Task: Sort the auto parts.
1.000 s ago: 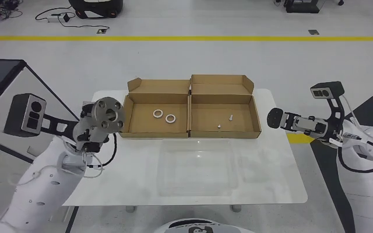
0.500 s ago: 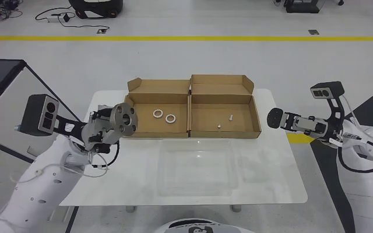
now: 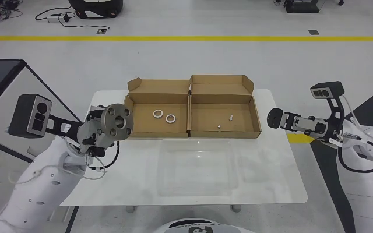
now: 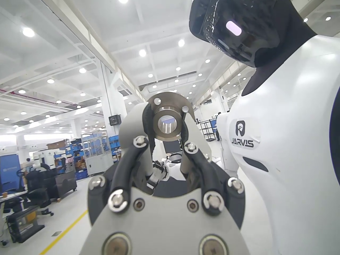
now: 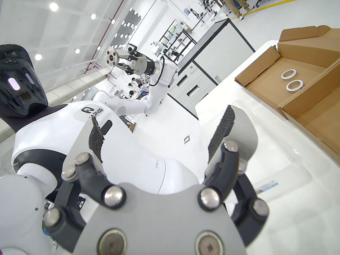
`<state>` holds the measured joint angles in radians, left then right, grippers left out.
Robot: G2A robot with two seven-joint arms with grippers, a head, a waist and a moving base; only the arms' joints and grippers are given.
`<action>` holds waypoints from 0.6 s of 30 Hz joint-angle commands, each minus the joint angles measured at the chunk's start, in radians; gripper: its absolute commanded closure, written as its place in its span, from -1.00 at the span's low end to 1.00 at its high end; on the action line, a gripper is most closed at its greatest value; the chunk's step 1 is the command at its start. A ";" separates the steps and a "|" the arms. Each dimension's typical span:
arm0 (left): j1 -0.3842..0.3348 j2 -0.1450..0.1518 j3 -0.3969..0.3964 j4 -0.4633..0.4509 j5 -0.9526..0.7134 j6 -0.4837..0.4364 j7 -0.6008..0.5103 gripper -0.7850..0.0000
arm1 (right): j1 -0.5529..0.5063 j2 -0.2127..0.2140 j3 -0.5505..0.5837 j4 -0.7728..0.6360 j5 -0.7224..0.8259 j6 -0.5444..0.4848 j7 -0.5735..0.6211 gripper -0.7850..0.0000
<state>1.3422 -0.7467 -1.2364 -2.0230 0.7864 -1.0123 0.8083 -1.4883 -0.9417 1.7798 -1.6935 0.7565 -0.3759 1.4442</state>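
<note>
Fingers of the left gripper (image 4: 165, 126) pinch a round grey metal flange (image 4: 170, 101) by its hub, aloft near the white bench's (image 3: 274, 175) left end. The right gripper (image 5: 162, 123) hangs beyond the opposite end, fingers spread. Two white rings (image 3: 157, 113) lie in the left brown cardboard box (image 3: 131, 108). The right brown cardboard box (image 3: 201, 119) holds what may be small bolts (image 3: 231, 116).

You can drop into left box (image 3: 143, 123) and right box (image 3: 207, 123) from above; upright rear flaps (image 3: 221, 83) block far-side entry. Clear tray (image 3: 198, 169) takes the counter (image 3: 268, 175) middle.
</note>
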 commanded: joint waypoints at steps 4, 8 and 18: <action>0.000 0.000 0.000 0.000 0.000 0.000 0.000 1.00 | 0.000 0.000 0.000 0.000 0.000 0.000 0.000 -1.00; 0.007 -0.003 0.005 -0.006 -0.014 0.018 -0.020 1.00 | 0.000 0.000 0.000 0.000 0.000 0.000 0.000 -1.00; -0.031 -0.022 0.024 0.035 -0.084 0.093 -0.252 1.00 | 0.000 0.000 0.000 0.000 0.000 0.000 0.000 -1.00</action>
<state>1.3167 -0.7671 -1.2126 -1.9981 0.7078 -0.9277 0.5853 -1.4883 -0.9417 1.7798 -1.6935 0.7565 -0.3759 1.4442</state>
